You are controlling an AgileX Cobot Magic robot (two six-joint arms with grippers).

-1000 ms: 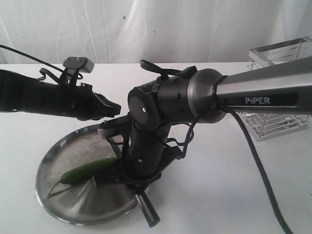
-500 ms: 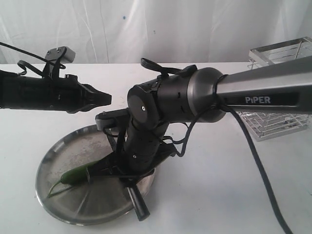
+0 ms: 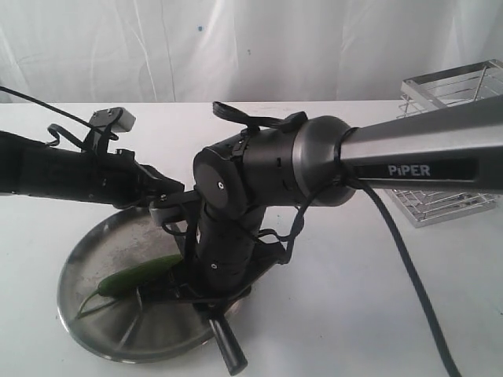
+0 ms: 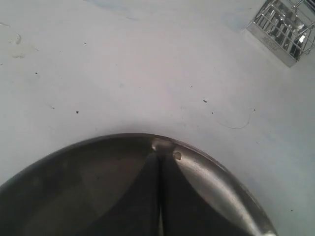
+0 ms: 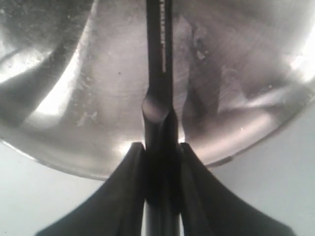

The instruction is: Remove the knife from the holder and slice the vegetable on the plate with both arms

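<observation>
The knife (image 5: 160, 49) is over the plate (image 3: 82, 310), which carries the vegetable (image 3: 141, 275), toward the white surface's (image 3: 354, 314) near left corner (a white curtain (image 3: 236, 47) behind). The right pincer (image 5: 161, 152) pinches its handle. The left pincer (image 4: 159, 160), pressed together, hovers above the plate's rim.

Bright diffuse light, plate (image 5: 54, 105) glare
</observation>
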